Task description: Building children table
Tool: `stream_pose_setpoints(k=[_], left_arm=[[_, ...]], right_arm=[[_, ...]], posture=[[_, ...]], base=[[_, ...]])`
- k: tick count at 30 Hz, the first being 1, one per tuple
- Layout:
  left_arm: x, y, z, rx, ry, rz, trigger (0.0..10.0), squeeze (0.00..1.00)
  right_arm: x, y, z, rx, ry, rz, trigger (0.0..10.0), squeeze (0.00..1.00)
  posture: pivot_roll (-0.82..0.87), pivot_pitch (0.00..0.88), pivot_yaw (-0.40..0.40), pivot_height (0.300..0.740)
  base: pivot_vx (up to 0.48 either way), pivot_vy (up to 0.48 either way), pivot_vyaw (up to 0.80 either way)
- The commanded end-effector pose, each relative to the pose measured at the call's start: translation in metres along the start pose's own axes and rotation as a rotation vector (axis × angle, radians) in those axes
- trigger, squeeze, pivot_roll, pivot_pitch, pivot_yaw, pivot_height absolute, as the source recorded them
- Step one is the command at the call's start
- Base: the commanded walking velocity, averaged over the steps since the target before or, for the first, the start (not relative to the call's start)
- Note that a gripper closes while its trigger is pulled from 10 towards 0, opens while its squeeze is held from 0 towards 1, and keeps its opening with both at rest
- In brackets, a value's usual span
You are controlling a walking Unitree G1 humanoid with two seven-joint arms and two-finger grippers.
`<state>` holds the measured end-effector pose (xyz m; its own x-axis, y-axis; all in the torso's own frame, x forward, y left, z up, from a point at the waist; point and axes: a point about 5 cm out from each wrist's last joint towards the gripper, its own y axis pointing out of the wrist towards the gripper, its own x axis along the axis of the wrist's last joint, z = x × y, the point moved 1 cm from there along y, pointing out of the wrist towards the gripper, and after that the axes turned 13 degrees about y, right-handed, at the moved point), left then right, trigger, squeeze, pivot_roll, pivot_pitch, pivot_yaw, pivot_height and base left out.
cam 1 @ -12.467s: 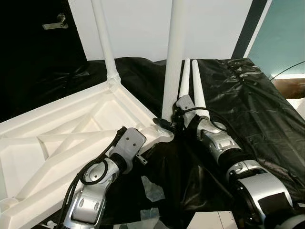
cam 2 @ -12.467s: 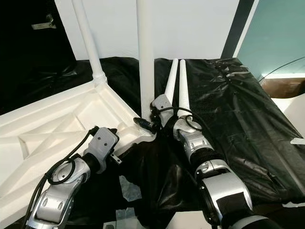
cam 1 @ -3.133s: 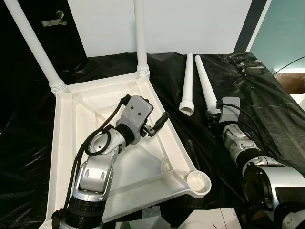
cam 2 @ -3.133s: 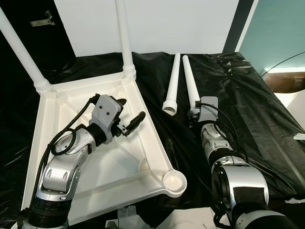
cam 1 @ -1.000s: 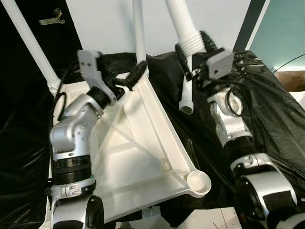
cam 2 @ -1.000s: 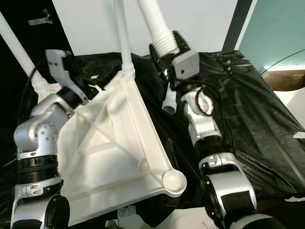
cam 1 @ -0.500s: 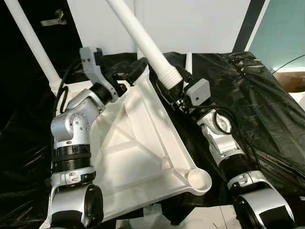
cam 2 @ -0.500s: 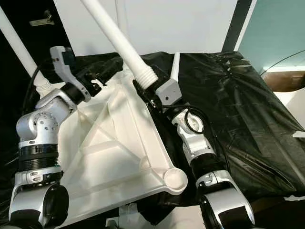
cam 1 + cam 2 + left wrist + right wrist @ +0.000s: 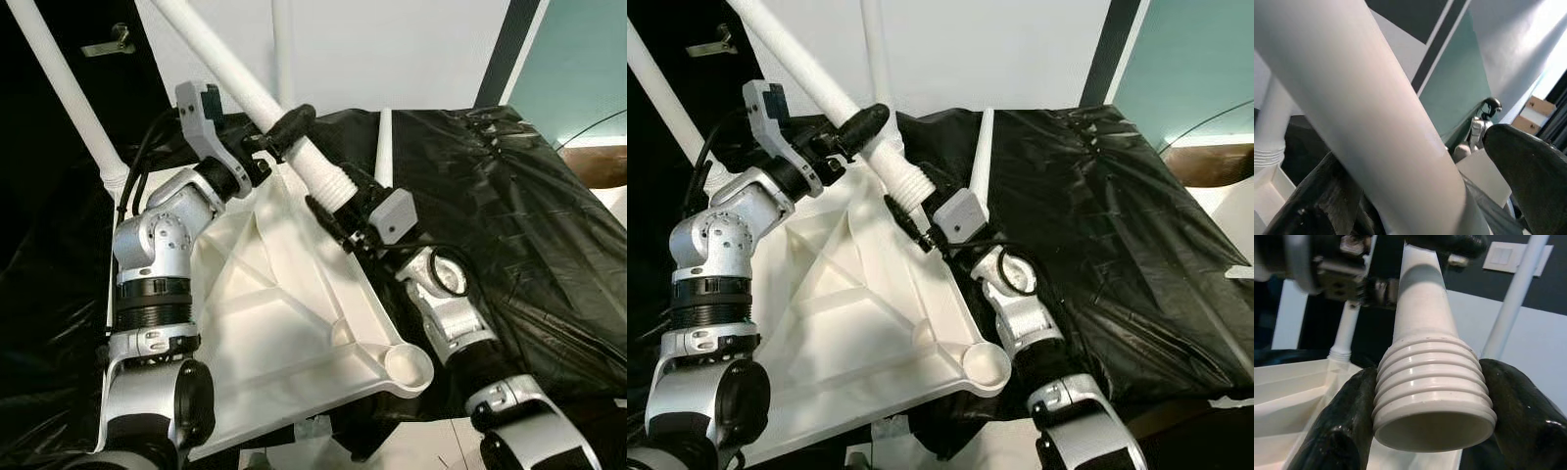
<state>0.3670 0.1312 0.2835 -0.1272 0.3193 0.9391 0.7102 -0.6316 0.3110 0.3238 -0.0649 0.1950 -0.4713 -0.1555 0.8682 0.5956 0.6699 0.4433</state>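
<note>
You see your right gripper (image 9: 1432, 431) pinching the ribbed end of the long white plastic table leg (image 9: 235, 80), slanting above the upturned white plastic tabletop (image 9: 284, 323), while your left gripper (image 9: 277, 132) is open around its shaft.

Head stereo pair downward; wrist cameras close along leg (image 9: 1422, 352)

white table top (image 9: 265, 323), white leg (image 9: 235, 78), black sheet (image 9: 509, 196), teal wall (image 9: 578, 69)
</note>
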Motion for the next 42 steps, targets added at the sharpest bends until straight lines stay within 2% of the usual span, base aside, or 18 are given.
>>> stream_pose_setpoints(k=[1, 16, 20, 21, 22, 24, 25, 26, 27, 28, 38, 39, 40, 42], left_arm=[[0.011, 0.003, -0.005, -0.090, -0.001, -0.046, 10.0, 0.00], [0.017, 0.009, 0.012, -0.020, -0.026, -0.048, 10.0, 0.00], [0.018, 0.012, 0.022, 0.027, -0.043, -0.034, 10.0, 0.00], [0.018, 0.012, 0.029, 0.068, -0.049, -0.026, 4.8, 0.00], [0.018, 0.012, 0.034, 0.094, -0.053, -0.023, 5.0, 0.00], [0.018, 0.012, 0.034, 0.094, -0.053, -0.023, 5.0, 0.00], [0.020, 0.011, 0.039, 0.119, -0.057, -0.021, 10.0, 0.00], [0.022, 0.010, 0.041, 0.127, -0.061, -0.029, 2.0, 0.00], [0.022, 0.010, 0.041, 0.127, -0.061, -0.029, 2.0, 0.00], [0.024, 0.009, 0.043, 0.129, -0.066, -0.037, 0.0, 0.00], [0.020, 0.011, 0.039, 0.097, -0.079, -0.030, 0.0, 0.00], [0.019, 0.012, 0.038, 0.088, -0.075, -0.032, 0.0, 0.00], [0.019, 0.013, 0.038, 0.091, -0.073, -0.033, 0.0, 0.00], [0.019, 0.013, 0.038, 0.091, -0.073, -0.033, 0.0, 0.00]], right_arm=[[-0.003, -0.002, 0.005, 0.027, 0.005, 0.022, 10.0, 0.00], [-0.007, -0.012, 0.013, 0.046, 0.014, 0.049, 10.0, 0.00], [-0.006, -0.014, 0.014, 0.041, 0.022, 0.053, 10.0, 0.00], [-0.005, -0.014, 0.015, 0.041, 0.025, 0.052, 10.0, 0.00], [-0.005, -0.014, 0.015, 0.041, 0.025, 0.052, 10.0, 0.00], [-0.005, -0.014, 0.015, 0.041, 0.025, 0.052, 10.0, 0.00], [-0.005, -0.014, 0.015, 0.043, 0.024, 0.052, 10.0, 0.00], [-0.005, -0.015, 0.016, 0.044, 0.023, 0.051, 10.0, 0.00], [-0.005, -0.015, 0.016, 0.044, 0.023, 0.051, 10.0, 0.00], [-0.005, -0.015, 0.016, 0.044, 0.022, 0.052, 10.0, 0.00], [-0.005, -0.016, 0.012, 0.008, 0.024, 0.055, 10.0, 0.00], [-0.005, -0.017, 0.009, -0.022, 0.028, 0.059, 10.0, 0.39], [-0.006, -0.018, 0.008, -0.037, 0.036, 0.062, 10.0, 1.00], [-0.006, -0.018, 0.008, -0.037, 0.036, 0.062, 10.0, 1.00]], posture=[[0.08, 0.023, 0.029, 0.740], [0.08, 0.024, 0.029, 0.740], [0.08, 0.028, 0.033, 0.740], [0.08, 0.028, 0.033, 0.740], [0.08, 0.028, 0.033, 0.740], [0.08, 0.028, 0.033, 0.740], [0.08, 0.028, 0.034, 0.740], [0.08, 0.028, 0.033, 0.740], [0.08, 0.028, 0.033, 0.740], [0.08, 0.026, 0.035, 0.740], [0.08, 0.028, 0.039, 0.740], [0.07, 0.027, 0.042, 0.740], [0.07, 0.027, 0.042, 0.740], [0.07, 0.027, 0.042, 0.740]], base=[[0.000, 0.000, 0.00], [0.000, 0.000, 0.00], [0.000, 0.000, 0.00], [0.000, 0.000, 0.00], [0.000, 0.000, 0.00], [0.000, 0.000, 0.00], [0.000, 0.000, 0.00], [0.000, 0.000, 0.00], [0.000, 0.000, 0.00], [0.000, 0.000, 0.00], [0.000, 0.000, 0.00], [0.000, 0.000, 0.00], [0.000, 0.000, 0.00], [0.000, 0.000, 0.00]])
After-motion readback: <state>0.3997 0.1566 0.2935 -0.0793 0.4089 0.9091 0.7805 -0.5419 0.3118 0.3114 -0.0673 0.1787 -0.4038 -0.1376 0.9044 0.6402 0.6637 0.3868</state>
